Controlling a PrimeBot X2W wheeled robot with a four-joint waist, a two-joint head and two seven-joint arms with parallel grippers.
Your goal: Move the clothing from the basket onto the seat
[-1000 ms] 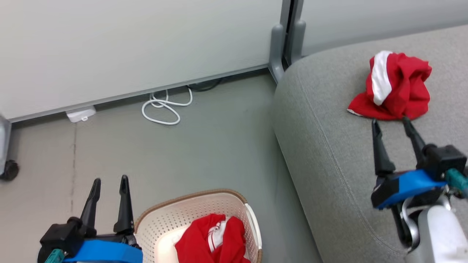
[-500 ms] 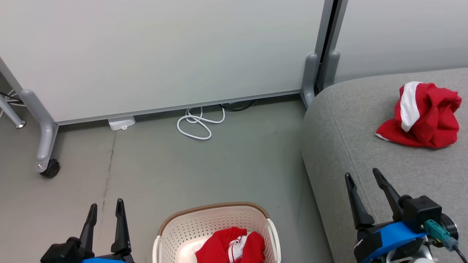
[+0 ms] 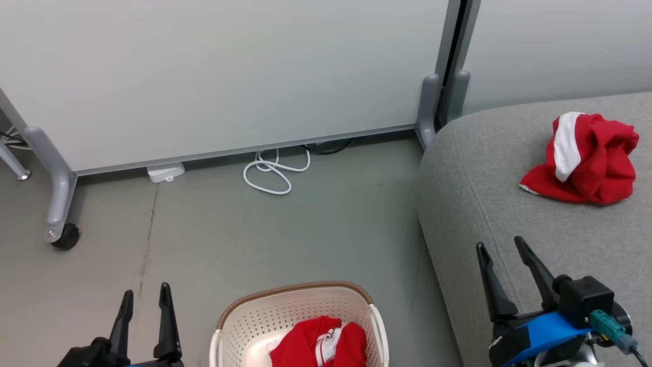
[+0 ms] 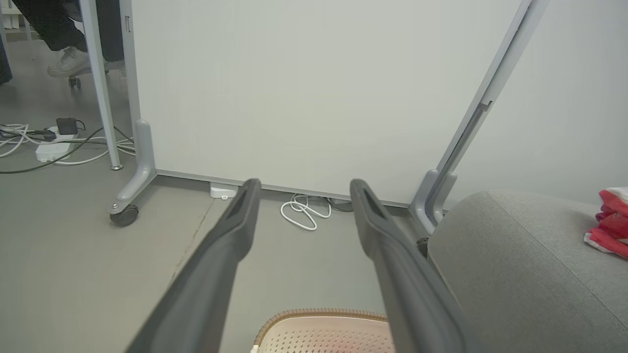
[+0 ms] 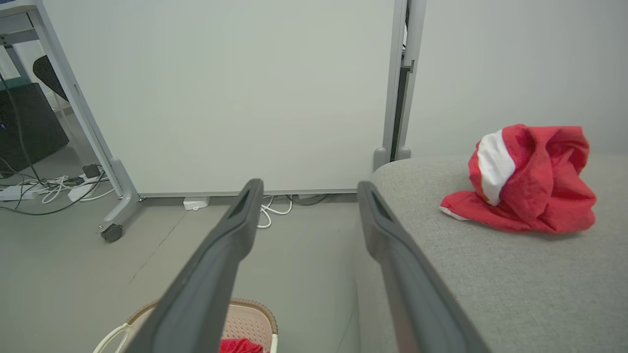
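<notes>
Red fabric marks the change: the bright red crumpled garment with a white band (image 3: 586,158) lies on the large light grey fabric-upholstered sofa (image 3: 484,204). The right end effector (image 3: 499,243) had its fingertips just at the garment's near edge a second ago and now stands well apart from it, with the garment ahead of it and off to its right. Its two long dark fingers are spread with nothing between them, so the garment rests free on the cushion. The whole head view has also shifted, which I read as the camera moving, not the things. The left end effector (image 3: 145,290) hovers over the floor, its fingers likewise spread and empty. The rounded cream-white perforated plastic basket with a brown woven-look rim (image 3: 295,285) sits just to its right, between the two end effectors and low beside both. Inside the basket a second bright red garment with thin white stripes (image 3: 318,344) lies bunched against the wall nearer the sofa. I judge the first delivery done, so about half the task is complete. With both end effectors free, the next step looks like a reach down into the basket for the remaining piece.
</notes>
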